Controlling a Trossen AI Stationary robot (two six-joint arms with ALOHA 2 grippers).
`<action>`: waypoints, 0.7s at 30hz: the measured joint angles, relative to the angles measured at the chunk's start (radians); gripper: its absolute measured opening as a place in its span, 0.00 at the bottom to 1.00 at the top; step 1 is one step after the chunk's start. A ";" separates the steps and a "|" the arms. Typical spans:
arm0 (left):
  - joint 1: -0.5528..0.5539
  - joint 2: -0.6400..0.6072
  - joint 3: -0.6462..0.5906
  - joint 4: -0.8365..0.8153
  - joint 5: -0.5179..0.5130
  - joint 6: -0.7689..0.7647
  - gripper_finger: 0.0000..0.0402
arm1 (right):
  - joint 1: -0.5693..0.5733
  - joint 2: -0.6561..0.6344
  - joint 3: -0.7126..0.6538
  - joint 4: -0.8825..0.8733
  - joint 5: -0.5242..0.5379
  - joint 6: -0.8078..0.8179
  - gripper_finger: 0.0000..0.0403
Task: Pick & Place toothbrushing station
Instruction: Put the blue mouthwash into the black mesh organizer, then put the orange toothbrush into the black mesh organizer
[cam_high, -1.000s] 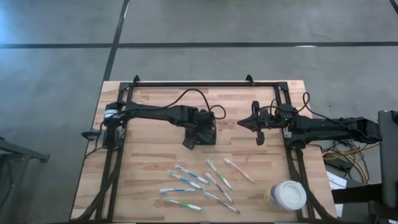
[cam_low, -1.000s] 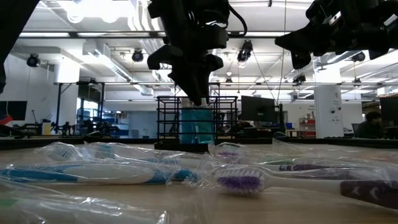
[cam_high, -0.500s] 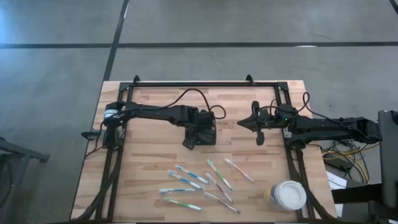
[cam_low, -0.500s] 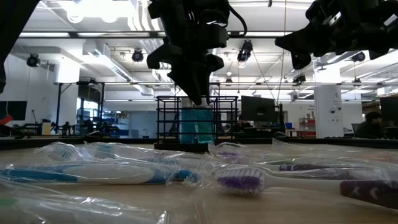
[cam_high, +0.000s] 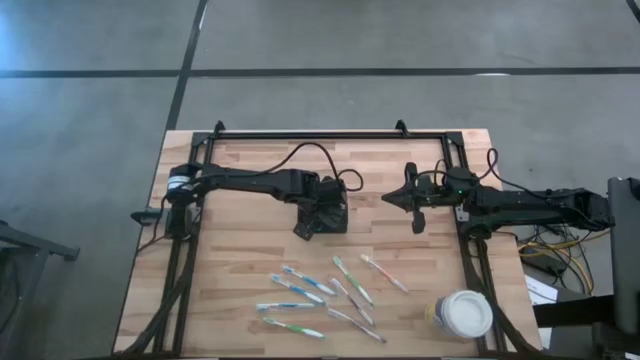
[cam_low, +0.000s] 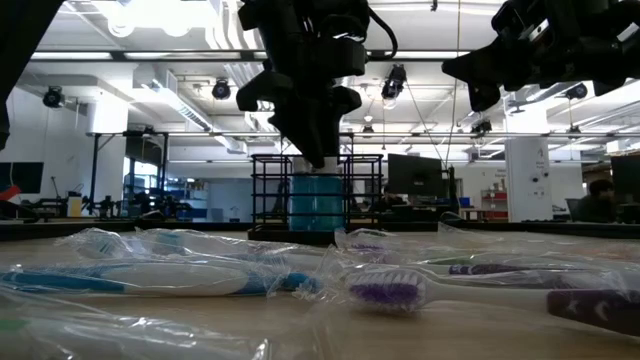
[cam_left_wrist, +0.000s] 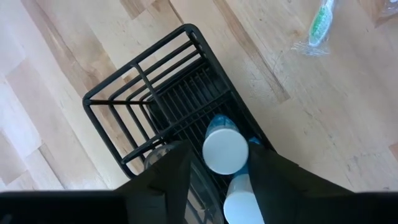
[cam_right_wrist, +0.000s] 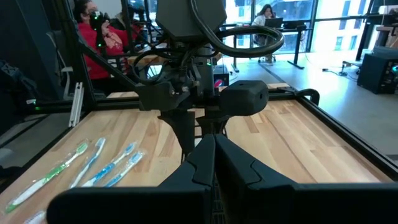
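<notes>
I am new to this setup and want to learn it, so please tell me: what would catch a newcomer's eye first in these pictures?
Most striking is the left gripper directly above the black wire caddy near the table's middle, its fingers either side of a white-capped tube standing inside. Next come the wrapped toothbrushes scattered loose on the wooden table toward its front edge, with a large white-lidded cup at the front right corner. The right gripper waits shut, apart on the right.

Big cup (cam_high: 464, 314) with white lid at wooden table (cam_high: 240, 255) corner; person in red (cam_right_wrist: 99, 37) beyond.
</notes>
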 joint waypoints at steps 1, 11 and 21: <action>0.000 0.000 0.000 0.000 0.000 0.000 0.41 | 0.000 0.000 0.000 0.000 0.000 0.000 0.02; 0.000 -0.002 0.073 -0.034 -0.002 0.000 0.47 | 0.000 0.000 0.000 0.000 0.000 0.000 0.02; -0.001 -0.012 0.229 -0.170 -0.007 -0.029 0.47 | 0.000 0.000 0.000 0.000 0.000 -0.001 0.02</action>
